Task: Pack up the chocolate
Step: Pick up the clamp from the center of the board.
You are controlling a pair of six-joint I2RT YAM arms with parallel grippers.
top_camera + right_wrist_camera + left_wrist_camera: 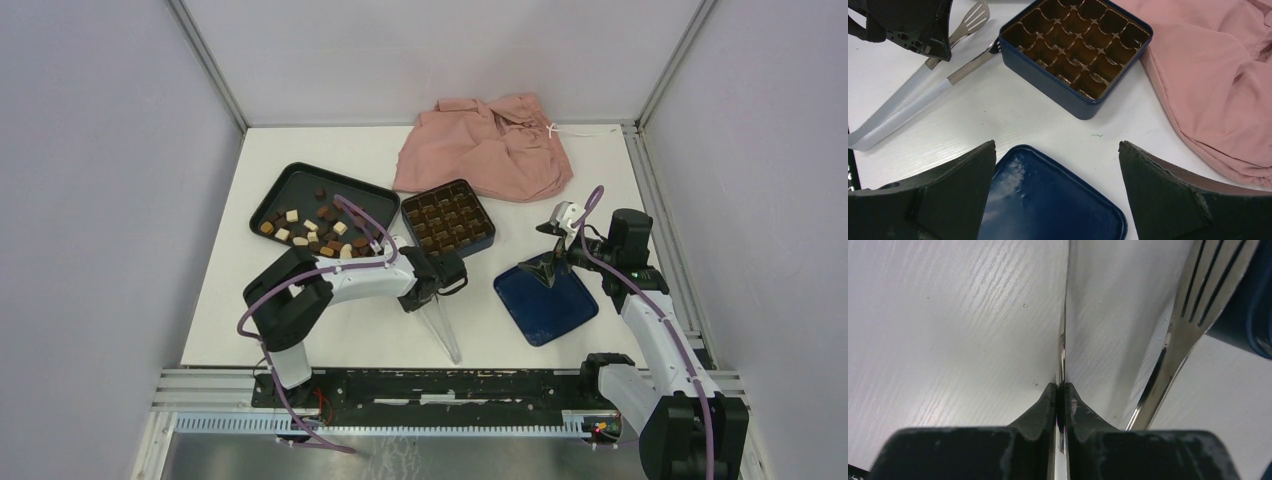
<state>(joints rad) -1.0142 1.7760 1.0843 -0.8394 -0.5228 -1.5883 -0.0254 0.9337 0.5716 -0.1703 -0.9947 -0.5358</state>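
The left gripper (pixel 1061 386) is pinched tight on one thin steel arm of the tongs (pixel 1063 335). The left wrist view shows that arm edge-on between the black fingers (pixel 1040 407). The tongs' other arm, with a slotted end, runs free up the right side of that frame. In the top view the wrist hides this grip, and only the joined end of the tongs shows, pointing toward the lower middle of the table (pixel 330 335).

The right gripper (pixel 1057 144) is spread wide and holds nothing. It hangs over the dark blue lid (pixel 1048 200), which lies at the bottom of its own view. That view alone looks closely into the dark blue box (pixel 1045 80) at its top centre, showing the brown gridded insert.

The chocolate (pixel 315 232) appears only in the top view. The brown, tan and white pieces lie loose on the black tray (pixel 300 185) at upper left, just left of the box. A pink cloth (pixel 490 145) lies beyond the box at top centre.
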